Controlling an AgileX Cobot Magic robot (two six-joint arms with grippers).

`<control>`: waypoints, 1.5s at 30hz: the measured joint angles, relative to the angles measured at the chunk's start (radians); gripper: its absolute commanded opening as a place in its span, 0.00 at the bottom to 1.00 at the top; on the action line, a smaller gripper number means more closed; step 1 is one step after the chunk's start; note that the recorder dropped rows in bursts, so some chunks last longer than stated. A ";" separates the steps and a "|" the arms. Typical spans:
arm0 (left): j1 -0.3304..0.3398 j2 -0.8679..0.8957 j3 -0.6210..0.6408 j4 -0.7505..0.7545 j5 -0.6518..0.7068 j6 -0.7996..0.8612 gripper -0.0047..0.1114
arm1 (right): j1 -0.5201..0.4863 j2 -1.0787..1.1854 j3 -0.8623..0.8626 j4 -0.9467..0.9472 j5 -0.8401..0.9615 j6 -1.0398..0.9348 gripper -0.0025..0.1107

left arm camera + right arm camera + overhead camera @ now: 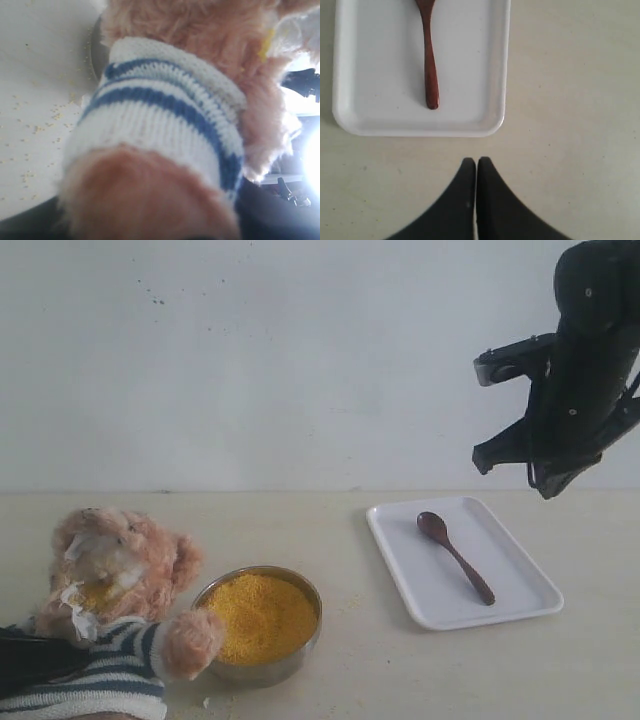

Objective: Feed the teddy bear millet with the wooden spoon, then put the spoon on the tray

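Note:
The teddy bear (120,585) sits at the table's left front, with yellow grains stuck on its mouth, and its striped shirt (165,115) fills the left wrist view. My left gripper (30,660) is shut on its back, fingers hidden in the plush. The millet (262,615) is heaped in a steel bowl (300,655) right beside the bear's paw. The wooden spoon (456,557) (429,55) lies loose on the white tray (430,605) (380,100). My right gripper (545,485) (476,161) hangs high above the table beside the tray, shut and empty.
Stray millet grains (30,130) are scattered on the table by the bear and in front of the bowl. A pale wall stands behind the table. Bare tabletop (570,125) lies around the tray.

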 measured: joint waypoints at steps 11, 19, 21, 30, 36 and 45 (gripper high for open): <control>0.000 0.000 0.000 0.014 0.001 0.004 0.08 | 0.000 -0.244 0.393 -0.134 -0.325 0.235 0.02; 0.000 0.000 0.000 0.016 0.003 0.004 0.08 | 0.000 -0.570 0.700 -0.409 -0.651 0.588 0.02; 0.000 0.000 0.000 0.016 0.003 0.004 0.08 | 0.000 -0.646 0.757 -0.418 -0.664 0.693 0.02; 0.000 0.000 0.000 0.016 0.003 0.004 0.08 | 0.000 -0.937 0.993 -0.540 -0.693 0.848 0.02; 0.000 0.000 0.000 0.014 0.003 0.004 0.08 | 0.000 -1.219 1.175 -0.679 -0.767 1.048 0.02; 0.000 0.000 0.000 0.014 0.003 0.004 0.08 | 0.000 -1.513 1.305 -0.694 -0.745 1.098 0.02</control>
